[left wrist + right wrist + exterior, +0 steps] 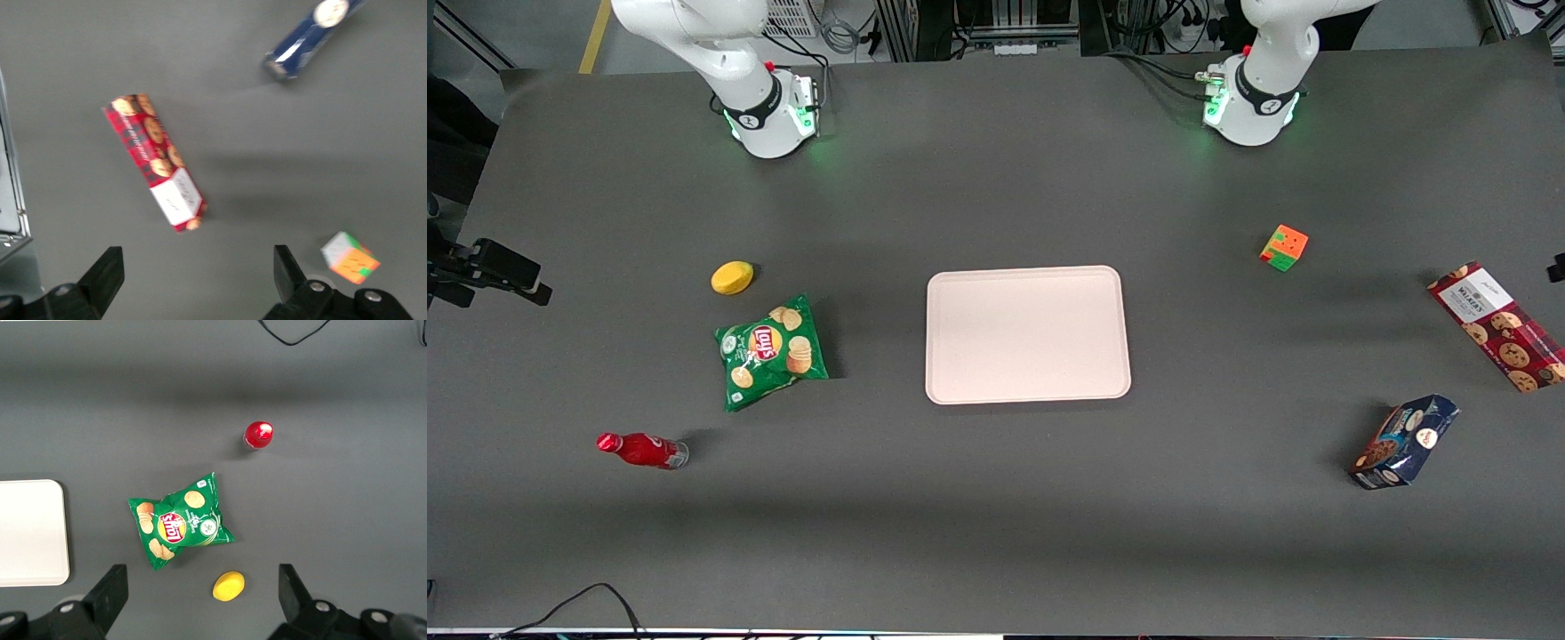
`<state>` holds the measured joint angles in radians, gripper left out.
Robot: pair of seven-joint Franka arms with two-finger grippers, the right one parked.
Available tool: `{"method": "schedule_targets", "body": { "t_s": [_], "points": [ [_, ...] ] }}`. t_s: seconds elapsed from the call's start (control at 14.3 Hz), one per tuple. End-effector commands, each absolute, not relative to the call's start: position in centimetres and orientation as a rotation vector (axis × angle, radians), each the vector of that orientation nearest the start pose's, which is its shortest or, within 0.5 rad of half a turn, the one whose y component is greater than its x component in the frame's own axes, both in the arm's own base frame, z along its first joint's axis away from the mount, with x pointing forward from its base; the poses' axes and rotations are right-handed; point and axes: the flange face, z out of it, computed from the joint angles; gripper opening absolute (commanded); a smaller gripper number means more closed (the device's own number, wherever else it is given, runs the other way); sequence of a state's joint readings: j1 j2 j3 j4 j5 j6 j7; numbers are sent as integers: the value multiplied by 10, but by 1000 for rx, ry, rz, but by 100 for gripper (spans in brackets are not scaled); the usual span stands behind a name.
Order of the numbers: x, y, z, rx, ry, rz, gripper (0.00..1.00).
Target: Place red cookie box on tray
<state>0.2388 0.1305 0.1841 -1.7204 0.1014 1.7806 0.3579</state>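
Your end effector (193,267) hangs released above the dark bench (996,498), fingers spread wide, over bare surface beside the red cookie box (154,162) and touching nothing. That red cookie box (1496,325) lies flat at the working arm's edge of the bench, its white panel bearing a barcode, cookies printed along its length. The tray (1027,334) sits empty at the bench's middle, well apart from the box. Nearer the front camera than the box you see a dark blue cookie package (1404,442); a colour cube (1284,247) rests between box and tray. Toward the parked arm's end: a green "Lay's" chip bag (770,352), a lemon (732,277), a red bottle (642,450).
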Motion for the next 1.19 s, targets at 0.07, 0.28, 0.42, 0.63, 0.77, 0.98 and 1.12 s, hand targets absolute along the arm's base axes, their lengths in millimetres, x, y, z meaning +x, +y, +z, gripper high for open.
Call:
{"method": "schedule_targets", "body": {
  "t_s": [0.07,0.28,0.42,0.63,0.77,0.98,1.12],
  "points": [
    [510,304,443,-3046,-88,129,100],
    [501,331,394,-3098,-207,193,100],
    [508,337,362,-3080,-208,175,100],
    [497,356,331,-3069,-257,176,100],
    [487,356,309,-3069,-292,115,100],
    [476,363,293,-3060,-373,43,100],
    [470,366,288,-3064,-498,40,100]
  ]
}}
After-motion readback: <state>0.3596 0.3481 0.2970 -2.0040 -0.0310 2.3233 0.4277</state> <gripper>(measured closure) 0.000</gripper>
